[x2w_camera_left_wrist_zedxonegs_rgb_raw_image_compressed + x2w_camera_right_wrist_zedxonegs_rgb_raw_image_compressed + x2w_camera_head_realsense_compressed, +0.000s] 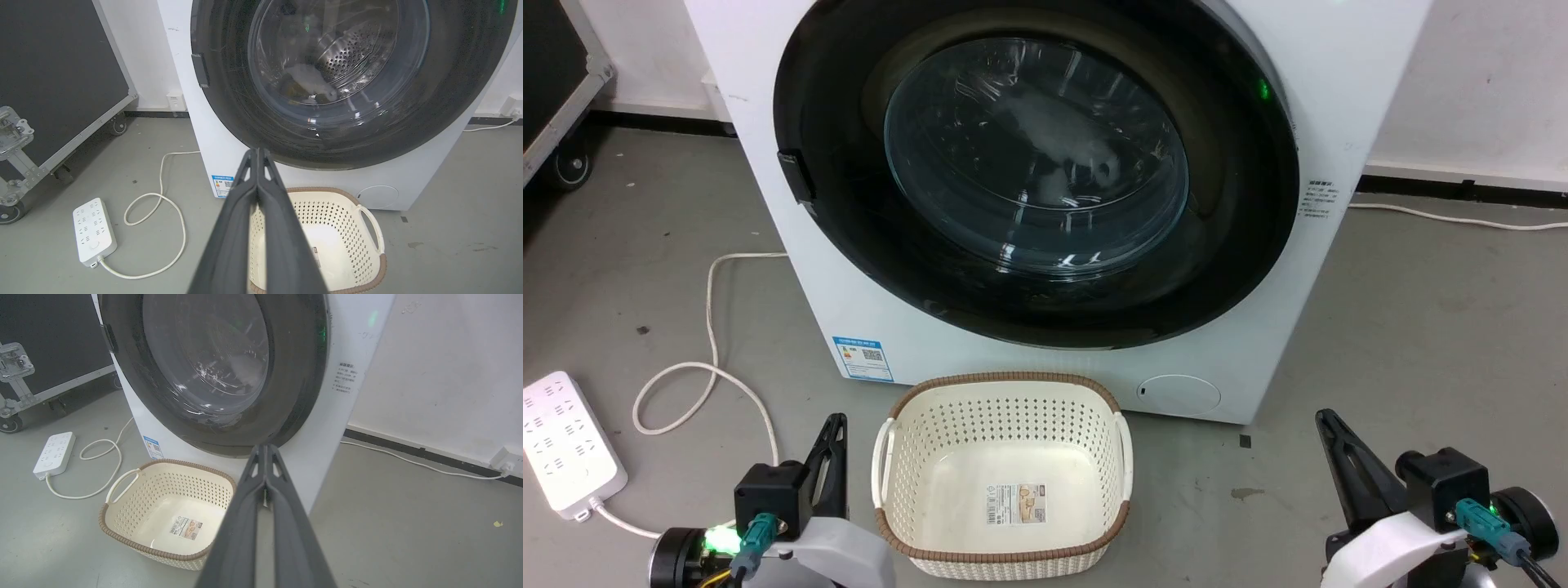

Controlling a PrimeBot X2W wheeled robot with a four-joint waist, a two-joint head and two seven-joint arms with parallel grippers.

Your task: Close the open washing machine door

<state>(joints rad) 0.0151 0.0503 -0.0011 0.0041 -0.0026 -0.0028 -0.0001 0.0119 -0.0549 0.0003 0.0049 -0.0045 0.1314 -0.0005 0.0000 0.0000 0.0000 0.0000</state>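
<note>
Basket [1013,416] before the washing machine [1258,351]; power strip [568,445] left; laundry [310,79], seemingly, inside.

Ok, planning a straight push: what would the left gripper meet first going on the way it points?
Likely the lower black frame of the washing machine door; the shut left gripper aims there, above the laundry basket. Depth is hard to judge.

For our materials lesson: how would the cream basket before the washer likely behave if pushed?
The basket is perforated and empty, so probably light. Its wide flat base on the smooth floor suggests it would slide, not tip.
</note>
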